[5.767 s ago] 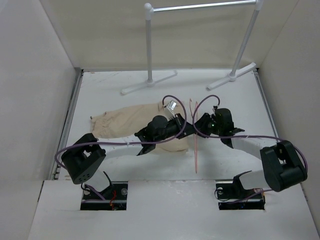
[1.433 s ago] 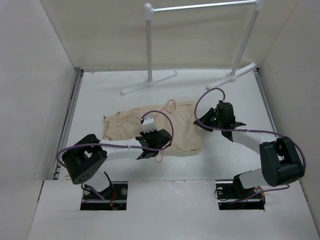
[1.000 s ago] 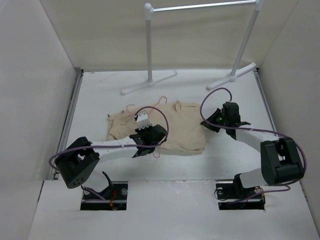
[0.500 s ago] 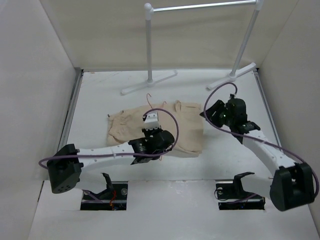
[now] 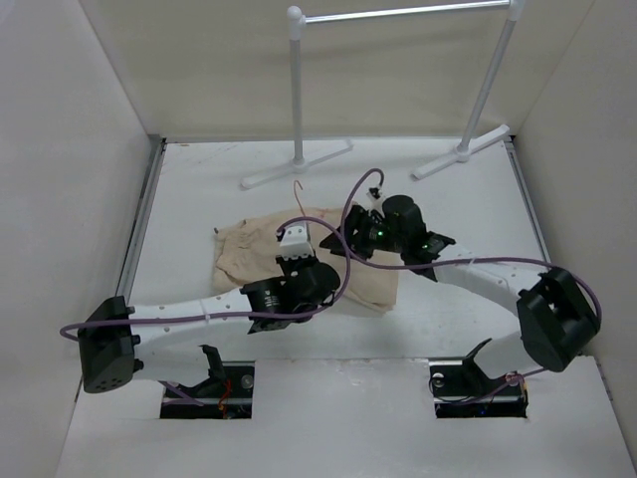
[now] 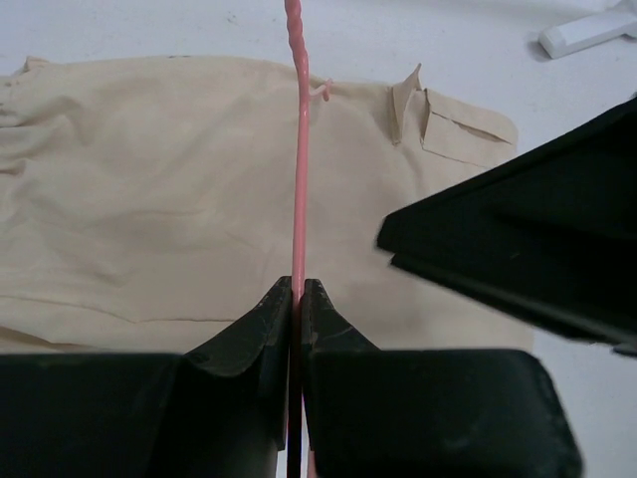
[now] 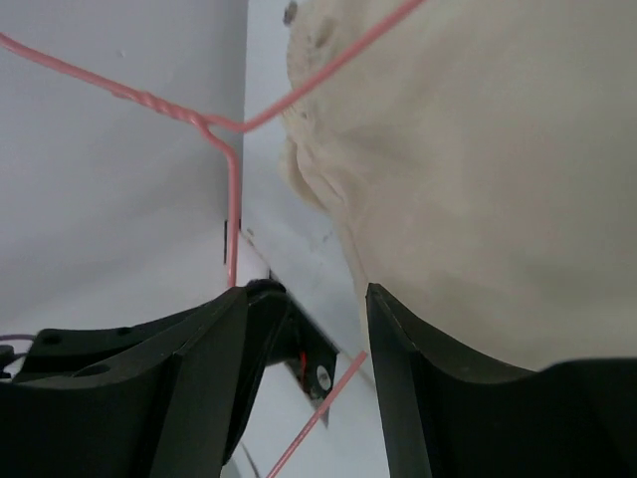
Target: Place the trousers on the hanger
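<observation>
Over beige cotton trousers (image 6: 149, 199), a thin pink wire hanger (image 6: 299, 149) is pinched by the left gripper (image 6: 297, 286); it could be twisted loose if bumped by the empty, part-spread right gripper (image 7: 320, 299).

no legible text, labels, brands or numbers on anything visible

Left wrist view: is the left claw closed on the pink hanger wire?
Yes, the two fingers of the left claw meet tightly on the thin pink wire of the hanger.
</observation>
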